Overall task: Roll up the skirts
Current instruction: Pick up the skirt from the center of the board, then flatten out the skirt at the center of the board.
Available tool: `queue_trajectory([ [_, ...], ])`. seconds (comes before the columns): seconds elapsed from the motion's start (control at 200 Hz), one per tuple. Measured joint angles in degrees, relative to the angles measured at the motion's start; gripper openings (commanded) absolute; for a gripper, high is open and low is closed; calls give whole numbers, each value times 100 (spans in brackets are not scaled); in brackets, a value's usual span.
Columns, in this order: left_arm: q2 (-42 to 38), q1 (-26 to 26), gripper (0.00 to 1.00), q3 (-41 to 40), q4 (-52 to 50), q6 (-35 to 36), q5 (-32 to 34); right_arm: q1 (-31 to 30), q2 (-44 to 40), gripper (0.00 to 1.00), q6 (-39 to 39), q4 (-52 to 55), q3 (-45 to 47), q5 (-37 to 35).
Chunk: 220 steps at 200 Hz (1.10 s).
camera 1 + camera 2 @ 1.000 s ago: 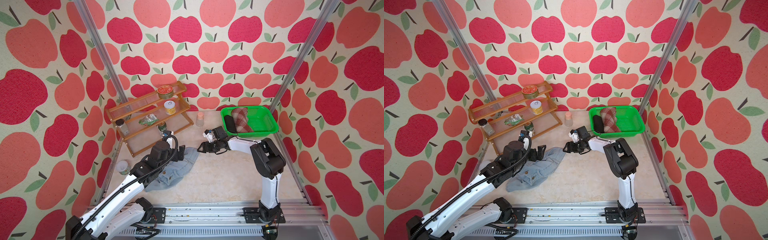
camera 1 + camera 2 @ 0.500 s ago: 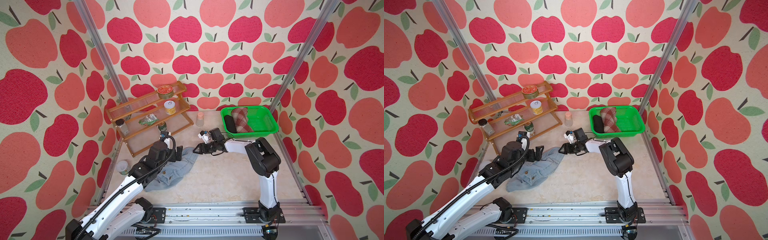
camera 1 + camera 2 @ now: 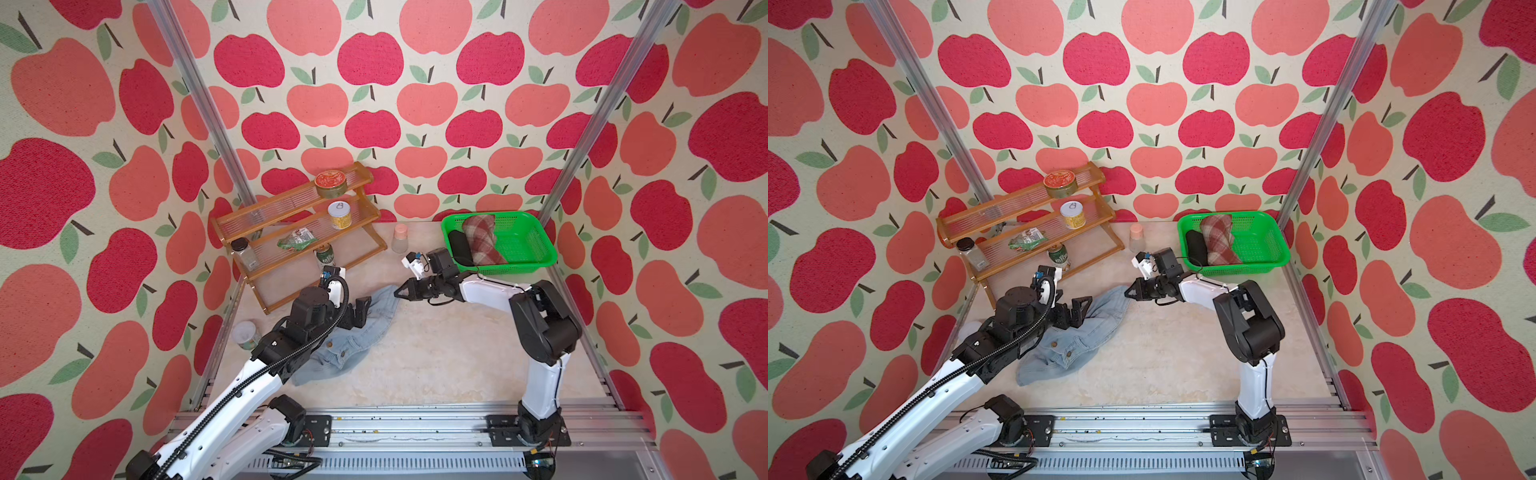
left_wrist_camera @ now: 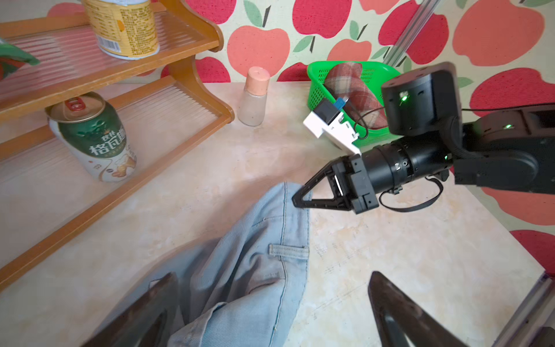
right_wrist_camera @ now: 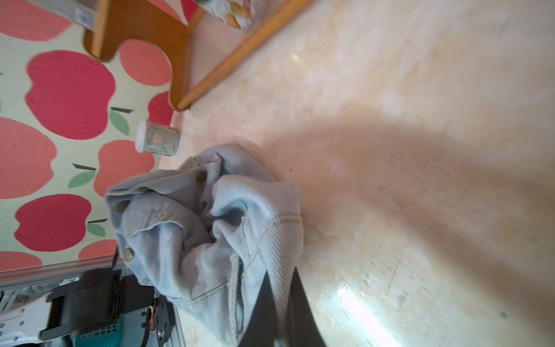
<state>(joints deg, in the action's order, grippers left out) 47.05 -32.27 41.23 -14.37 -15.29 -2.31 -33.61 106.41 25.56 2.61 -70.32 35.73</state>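
Since a second ago our right gripper (image 3: 399,293) has slid toward the left arm and drawn its slim, black, triangular fingers together. They now pinch the far corner of the denim skirt (image 3: 353,336), and the right wrist view shows a sliver of pale twill caught between them. The skirt lies crumpled on the marbled cream table (image 3: 436,353), soft and heavily creased, with stitched seams, a belt loop and small brass-coloured buttons. Our left gripper (image 3: 359,309) is spread wide above the skirt's rumpled middle, one finger over cloth, the other over bare table. The plaid skirt (image 3: 482,241), a fuzzy roll, and the black skirt (image 3: 459,247), a smooth dark roll, lie side by side in the green mesh basket (image 3: 519,266).
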Motion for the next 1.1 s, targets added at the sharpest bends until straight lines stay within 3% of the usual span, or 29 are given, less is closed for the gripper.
queue_trajectory([
  [0.17,229,-105,95,0,219,138,-361,352,-686,0,-295,1078,-1488,-39],
  [0.285,334,-549,93,0,485,380,-527,363,-868,0,-560,1742,-2647,-188],
  [0.435,505,-1180,92,2,767,754,-514,361,-973,0,-680,2468,-3718,-299],
  [0.69,968,-1491,95,190,898,1150,-199,234,-828,0,-691,3324,-5399,-369],
  [0.845,1198,-1864,96,210,1200,1235,310,271,-1078,0,-693,3329,-4905,-435],
  [1.1,1867,-2500,97,199,1615,1506,1062,1021,-2111,0,-555,2903,-1714,-905],
])
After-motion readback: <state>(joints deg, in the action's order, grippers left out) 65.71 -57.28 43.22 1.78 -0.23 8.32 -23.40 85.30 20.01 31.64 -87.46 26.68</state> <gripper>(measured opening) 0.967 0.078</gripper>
